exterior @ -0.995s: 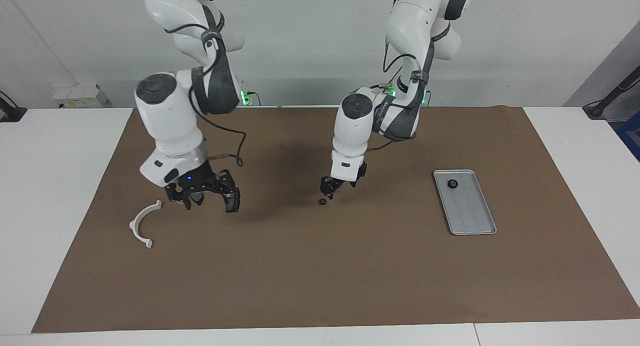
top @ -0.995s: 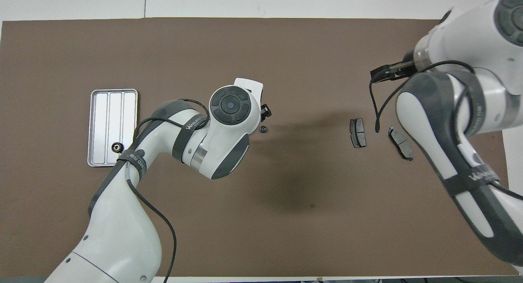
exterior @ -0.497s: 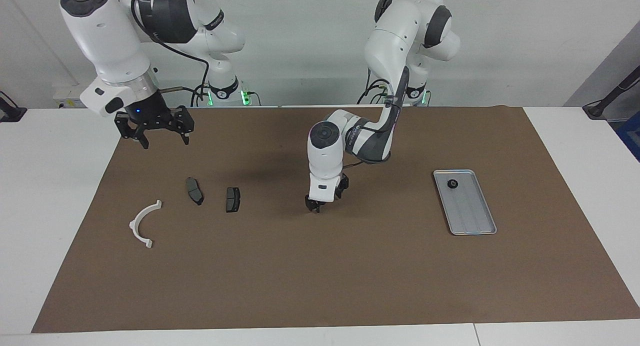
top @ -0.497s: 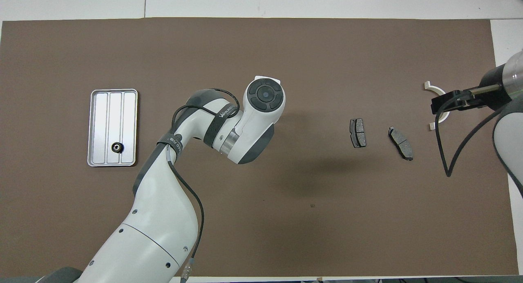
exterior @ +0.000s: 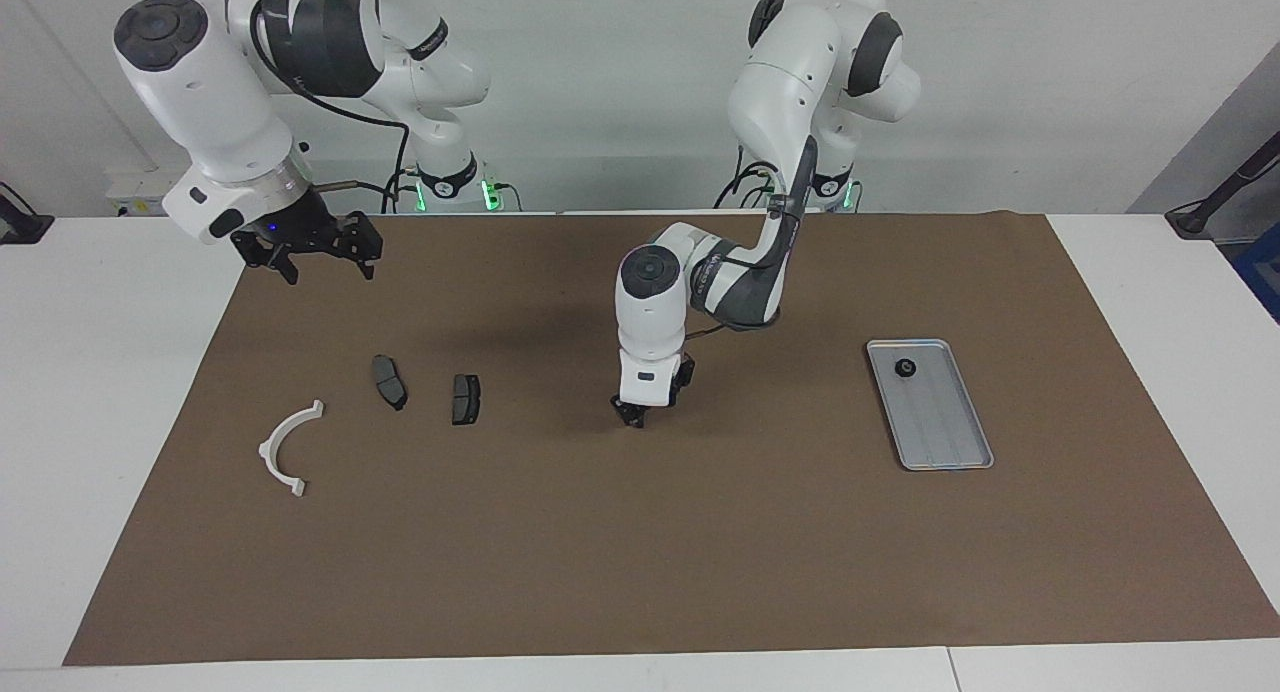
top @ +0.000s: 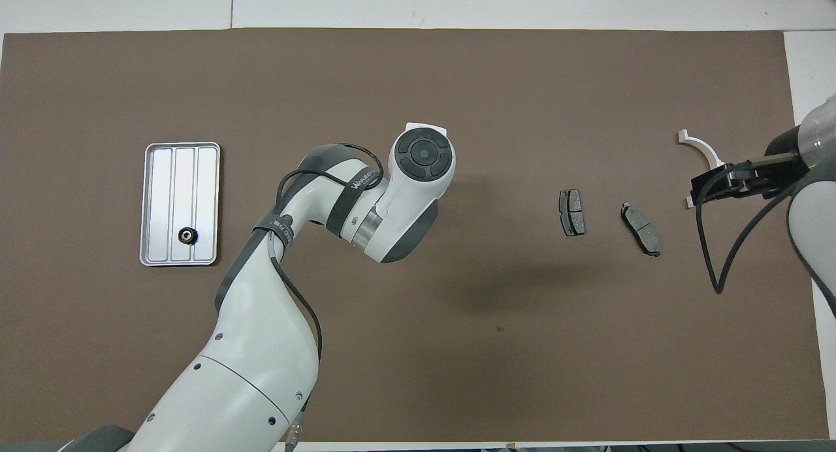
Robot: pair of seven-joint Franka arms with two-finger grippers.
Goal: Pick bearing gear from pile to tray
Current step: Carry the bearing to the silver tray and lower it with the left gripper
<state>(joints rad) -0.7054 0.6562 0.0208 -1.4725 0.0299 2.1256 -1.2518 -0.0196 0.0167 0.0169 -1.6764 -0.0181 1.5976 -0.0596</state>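
A small black round bearing gear (exterior: 906, 367) with a pale centre lies in the flat rectangular silver-grey metal tray (exterior: 945, 440), at the tray end nearer to the robots; in the overhead view the gear (top: 187, 235) sits on the ribbed floor close to the low rim of the tray (top: 176, 171). The tray rests on the brown mat (exterior: 640, 552) toward the left arm's end of the table. The left gripper (exterior: 630, 418) is down at the mat near the middle of the table, pointing straight down, its fingertips at the surface; whether they grip anything, or how far apart they stand, cannot be told, as the arm's own wrist hides them from above. Toward the right arm's end lie two dark grey brake pads (exterior: 465, 399) (exterior: 389, 381) side by side, and beside them, nearer that end, a white half-ring bracket (exterior: 285, 449). The right gripper (exterior: 318, 264) hangs high over the mat at the right arm's end, jaws spread wide and holding nothing.
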